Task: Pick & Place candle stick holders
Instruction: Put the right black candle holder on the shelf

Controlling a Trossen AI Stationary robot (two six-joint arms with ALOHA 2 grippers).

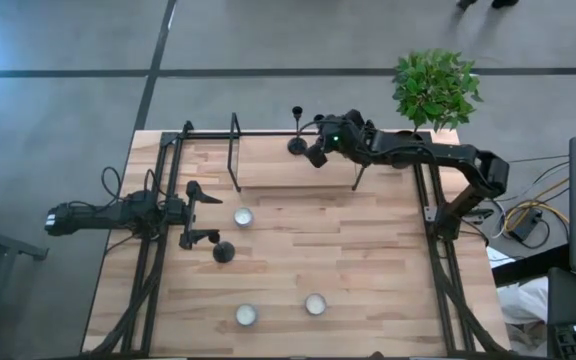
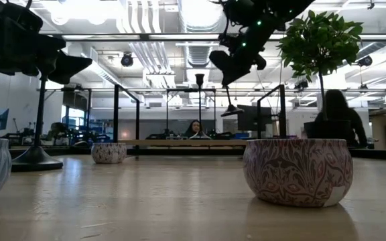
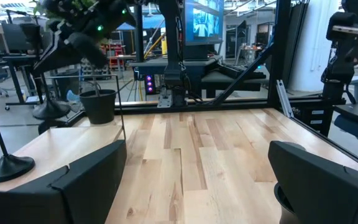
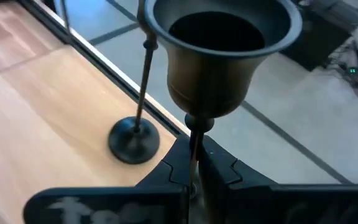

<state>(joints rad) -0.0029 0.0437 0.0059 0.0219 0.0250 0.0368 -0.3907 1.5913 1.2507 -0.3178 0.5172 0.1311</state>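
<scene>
1. My right gripper [image 4: 194,163] is clamped on the thin stem of one candle stick holder [image 4: 216,56], just under its cup, and holds it clear of the table [image 1: 368,260] near the far edge, at about 12 o'clock in the high view.
2. A second candle stick holder [image 1: 296,130] stands upright on the wood just beside my right gripper, at its 9 o'clock in the high view, close to the table's far edge. My right wrist view shows its round base flat on the boards.
3. My left gripper [image 1: 201,212] is held well above the table's 9 o'clock side, fingers spread wide and holding nothing.
4. A third candle stick holder [image 1: 224,251] stands just beside my lower left finger, at roughly 5 o'clock from the gripper in the high view.
5. Three small patterned bowls [image 1: 242,217] rest on the table: one near my left gripper at its 3 o'clock, two toward the near edge at about 6 o'clock.
6. A potted green plant [image 1: 434,88] stands at the far right corner, around 1 o'clock.
7. In the low view a person [image 2: 194,128] sits in the room beyond the table.
</scene>
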